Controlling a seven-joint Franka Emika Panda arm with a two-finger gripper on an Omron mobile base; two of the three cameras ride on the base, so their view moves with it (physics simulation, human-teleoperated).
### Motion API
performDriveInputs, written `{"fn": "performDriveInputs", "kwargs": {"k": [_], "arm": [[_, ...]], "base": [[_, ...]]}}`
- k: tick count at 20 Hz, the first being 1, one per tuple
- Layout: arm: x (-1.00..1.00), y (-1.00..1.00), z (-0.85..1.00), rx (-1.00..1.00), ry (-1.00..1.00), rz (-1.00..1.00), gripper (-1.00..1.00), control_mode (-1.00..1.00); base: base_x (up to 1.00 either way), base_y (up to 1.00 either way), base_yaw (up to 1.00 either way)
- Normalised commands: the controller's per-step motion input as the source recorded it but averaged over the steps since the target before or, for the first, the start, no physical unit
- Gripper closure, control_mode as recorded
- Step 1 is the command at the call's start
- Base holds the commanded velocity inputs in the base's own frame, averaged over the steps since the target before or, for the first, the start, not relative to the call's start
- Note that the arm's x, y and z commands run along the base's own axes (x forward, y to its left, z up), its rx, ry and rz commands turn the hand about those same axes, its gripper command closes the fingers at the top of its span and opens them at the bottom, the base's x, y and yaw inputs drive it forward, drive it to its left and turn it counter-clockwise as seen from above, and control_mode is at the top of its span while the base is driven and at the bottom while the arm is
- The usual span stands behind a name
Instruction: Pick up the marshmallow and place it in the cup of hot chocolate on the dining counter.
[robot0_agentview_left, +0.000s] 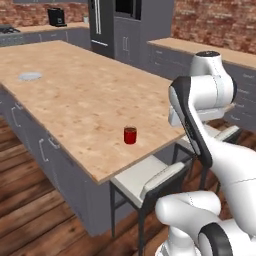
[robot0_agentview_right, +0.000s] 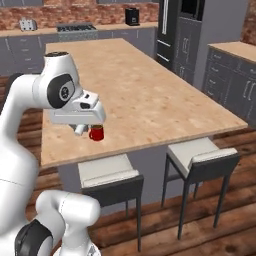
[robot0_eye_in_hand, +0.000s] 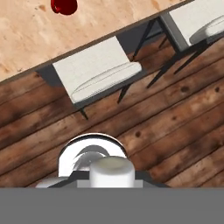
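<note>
The red cup of hot chocolate (robot0_agentview_left: 130, 135) stands near the front edge of the dining counter (robot0_agentview_left: 85, 95); it also shows in the right base view (robot0_agentview_right: 96, 133) and at the top edge of the hand view (robot0_eye_in_hand: 64, 6). Far back on the left of the counter lies a flat grey plate (robot0_agentview_left: 30, 76). I cannot make out the marshmallow. My gripper (robot0_agentview_right: 80, 130) hangs under the white hand just left of the cup, out in front of the counter's edge. Its fingers are too small and hidden to tell whether they are open or shut.
Two white-cushioned stools (robot0_agentview_right: 109, 172) (robot0_agentview_right: 200, 155) stand against the counter's near side on the wooden floor (robot0_eye_in_hand: 166, 113). Grey cabinets (robot0_agentview_left: 200, 55) line the brick wall and a tall fridge (robot0_agentview_left: 102, 25) stands at the back.
</note>
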Motion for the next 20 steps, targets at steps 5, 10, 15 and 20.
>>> {"fn": "performDriveInputs", "kwargs": {"k": [5,10,15,20], "arm": [[0.00,0.00,0.00,0.00,0.00,0.00,1.00,1.00],[0.00,0.00,0.00,0.00,0.00,0.00,1.00,1.00],[0.08,0.09,-0.08,0.00,0.01,0.02,1.00,-1.00],[0.56,0.50,-0.31,0.02,0.09,0.18,1.00,-1.00]], "base": [[0.91,-0.78,0.23],[0.27,-0.03,0.03],[0.04,0.13,0.05],[0.00,0.00,0.00]]}}
